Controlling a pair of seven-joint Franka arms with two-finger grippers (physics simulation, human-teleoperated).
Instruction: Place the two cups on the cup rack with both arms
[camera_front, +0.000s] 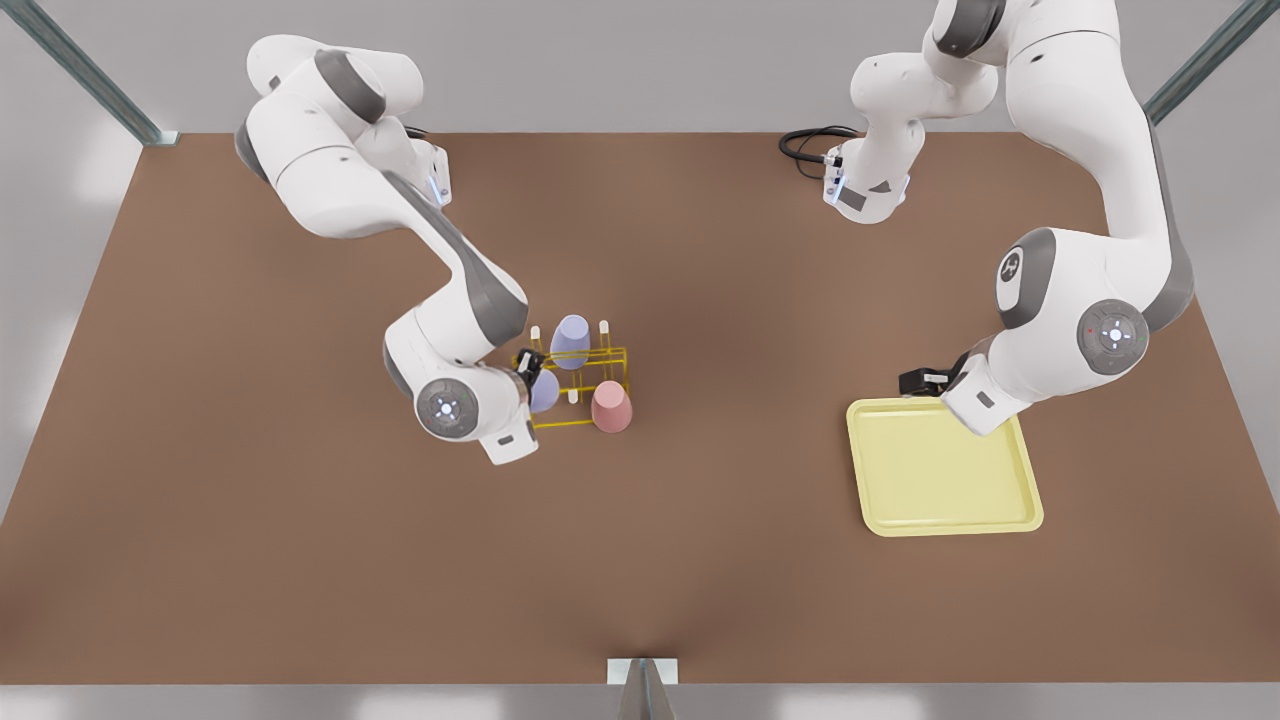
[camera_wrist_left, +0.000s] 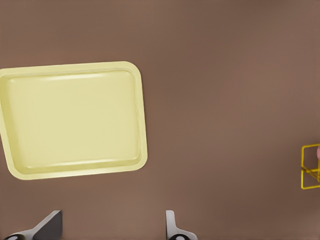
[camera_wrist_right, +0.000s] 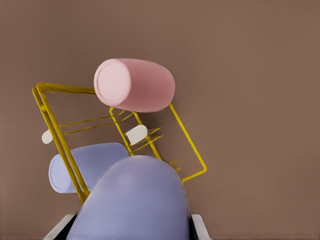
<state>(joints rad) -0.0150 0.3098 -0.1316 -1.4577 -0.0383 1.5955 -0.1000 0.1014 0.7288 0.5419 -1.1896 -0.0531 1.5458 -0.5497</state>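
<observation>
The right gripper (camera_front: 530, 385) is at the rack (camera_front: 575, 385), on the front view's left, open around a lavender cup (camera_wrist_right: 132, 200) whose rounded body sits between its 2 fingertips (camera_wrist_right: 200, 225) in the right wrist view. In the front view that cup (camera_front: 545, 390) shows at the rack's near-left corner, just beside the gripper. A 2nd lavender cup (camera_front: 570, 340) sits upside down on a peg at the back of the rack; the right wrist view shows it (camera_wrist_right: 87, 167) behind the yellow wire. A pink cup (camera_front: 611, 406) sits upside down at the rack's front right corner, touching the wire; whether it rests on a peg or on the tabletop (camera_front: 700, 580) I cannot tell. The left gripper (camera_front: 920, 381) waits well apart, on the front view's right, at the far edge of the tray (camera_front: 940, 520), its 2 fingers (camera_wrist_left: 172, 227) spread wide with nothing between them. The tray (camera_wrist_left: 75, 120) lies flat on the tabletop.
</observation>
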